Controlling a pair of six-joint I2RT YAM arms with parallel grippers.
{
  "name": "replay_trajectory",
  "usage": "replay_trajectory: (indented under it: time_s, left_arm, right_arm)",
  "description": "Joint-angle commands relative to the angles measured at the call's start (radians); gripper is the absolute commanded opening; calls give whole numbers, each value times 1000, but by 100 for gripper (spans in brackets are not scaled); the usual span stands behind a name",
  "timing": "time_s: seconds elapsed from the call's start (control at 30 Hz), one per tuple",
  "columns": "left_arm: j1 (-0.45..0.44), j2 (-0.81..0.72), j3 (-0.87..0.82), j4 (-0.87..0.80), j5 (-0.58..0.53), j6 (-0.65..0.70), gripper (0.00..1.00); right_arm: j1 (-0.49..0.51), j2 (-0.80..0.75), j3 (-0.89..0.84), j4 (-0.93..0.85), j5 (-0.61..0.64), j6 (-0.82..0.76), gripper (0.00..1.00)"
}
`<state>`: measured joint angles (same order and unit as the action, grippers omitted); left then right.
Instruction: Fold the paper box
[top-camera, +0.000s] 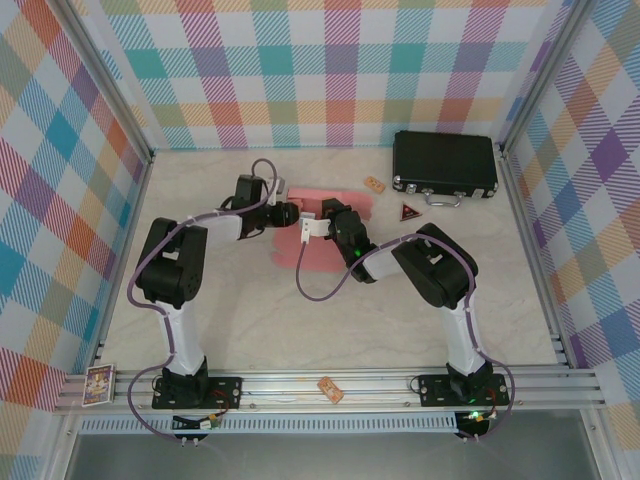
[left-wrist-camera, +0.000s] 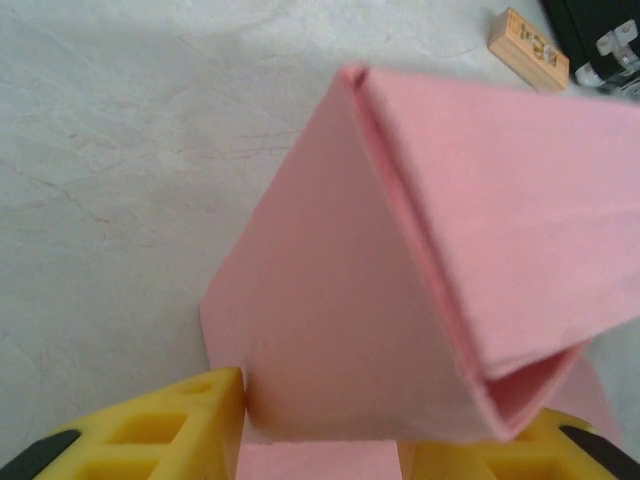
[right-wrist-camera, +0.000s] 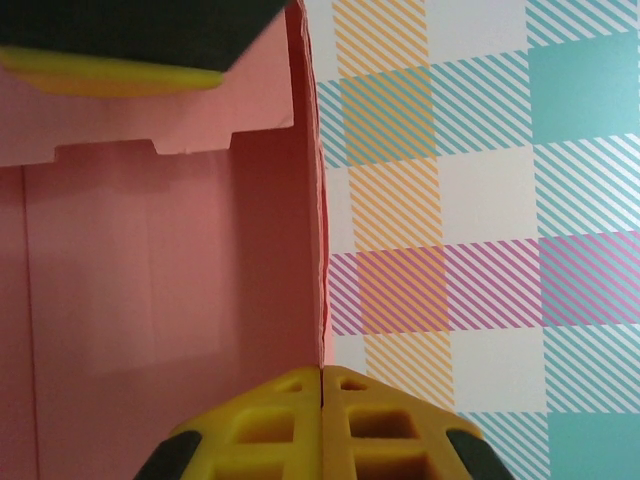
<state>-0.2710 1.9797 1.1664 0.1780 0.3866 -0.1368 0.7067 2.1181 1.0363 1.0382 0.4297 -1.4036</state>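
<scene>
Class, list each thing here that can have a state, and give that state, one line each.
Salmon-pink thin cardboard paper box: partly folded, panels raised, not closed.
Black hard case with handle: shut, lying flat.
Left pincer: fingers flank the folded box; grip unclear.
Right pincer: shut on a raised wall of the box.

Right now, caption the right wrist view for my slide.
Right end effector pinching an edge of the pink paper box, plaid wall behind.
</scene>
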Motion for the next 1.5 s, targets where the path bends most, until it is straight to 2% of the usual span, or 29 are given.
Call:
replay_trajectory:
  time_s: [0.0,0.37,0.73,1.0,1.47]
  left_arm:
    - [-18,-26,-71,185,-58,43,43]
    - [-29,-12,-116,321,-112,40,35]
    - [-50,13,-82,304,-158,46,32]
    - [-76,10,-76,288,-249,43,31]
    - [-95,7,-76,278,-301,58,9]
  right_arm:
    - [8,16,13,-12,-12,8,0]
    - [7,11,11,-19,-11,15,0]
    - [10,9,10,-20,-9,17,0]
    - [13,8,10,-20,-9,20,0]
    - [23,5,4,-11,-9,26,0]
